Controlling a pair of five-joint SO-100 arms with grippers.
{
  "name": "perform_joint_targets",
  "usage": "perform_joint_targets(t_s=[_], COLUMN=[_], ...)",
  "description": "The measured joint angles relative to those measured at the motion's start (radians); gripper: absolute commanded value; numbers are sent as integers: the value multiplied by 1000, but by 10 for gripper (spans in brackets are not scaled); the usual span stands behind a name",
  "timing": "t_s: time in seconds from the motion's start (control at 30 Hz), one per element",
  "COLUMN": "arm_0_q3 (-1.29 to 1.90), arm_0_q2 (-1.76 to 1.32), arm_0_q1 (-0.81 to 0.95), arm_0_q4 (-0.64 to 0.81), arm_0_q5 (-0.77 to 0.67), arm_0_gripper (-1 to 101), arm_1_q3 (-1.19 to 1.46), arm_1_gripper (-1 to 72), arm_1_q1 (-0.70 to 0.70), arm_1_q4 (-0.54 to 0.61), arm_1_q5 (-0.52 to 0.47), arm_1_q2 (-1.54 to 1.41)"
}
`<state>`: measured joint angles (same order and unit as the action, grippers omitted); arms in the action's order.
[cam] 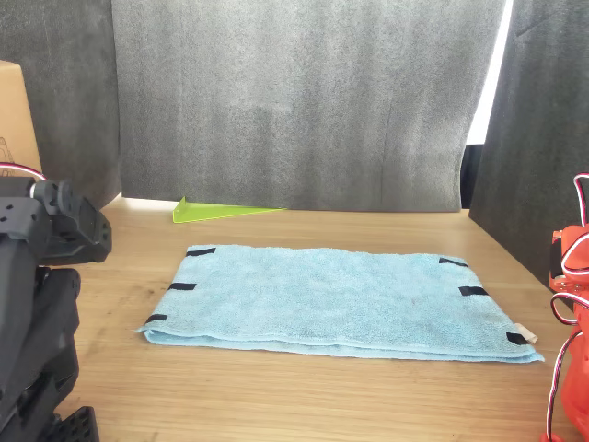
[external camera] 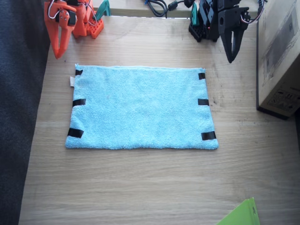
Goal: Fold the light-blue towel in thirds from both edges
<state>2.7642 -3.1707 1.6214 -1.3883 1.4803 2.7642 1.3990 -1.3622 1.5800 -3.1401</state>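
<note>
Left gripper (external camera: 230, 57) and right gripper (external camera: 58, 52) both closed, empty, raised; light-blue towel (external camera: 140, 108) flat on table (external camera: 140, 187)

table: pale wood table (external camera: 140, 187) under me | my left: cardboard box (external camera: 281, 56) at table edge | green sheet (cam: 221, 211) by dark foam backdrop (cam: 294, 92) | cables (external camera: 157, 5) behind me

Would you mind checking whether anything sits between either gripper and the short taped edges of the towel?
Nothing visible does: bare table separates the left gripper and right gripper from the light-blue towel.
</note>
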Motion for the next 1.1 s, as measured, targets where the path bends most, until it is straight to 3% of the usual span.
perform_joint_targets(t_s=[0.63, 0.87, 1.0, 1.1], arm_0_q3=[0, -313, -520, -689], arm_0_q2=[29, 615, 943, 1184], arm_0_q1=[9, 14, -5, -35], arm_0_q4=[64, 202, 222, 186], arm_0_q5=[-84, -110, -107, -55], arm_0_gripper=[-4, -4, -4, -4], arm_1_q3=[-34, -500, -676, -704], arm_1_gripper=[-1, -1, -1, -1], arm_1_q1=[41, -26, 15, 60], arm_1_q4=[17, 58, 46, 86], arm_1_q5=[-32, -78, -250, -247], arm_1_q2=[52, 670, 979, 1149])
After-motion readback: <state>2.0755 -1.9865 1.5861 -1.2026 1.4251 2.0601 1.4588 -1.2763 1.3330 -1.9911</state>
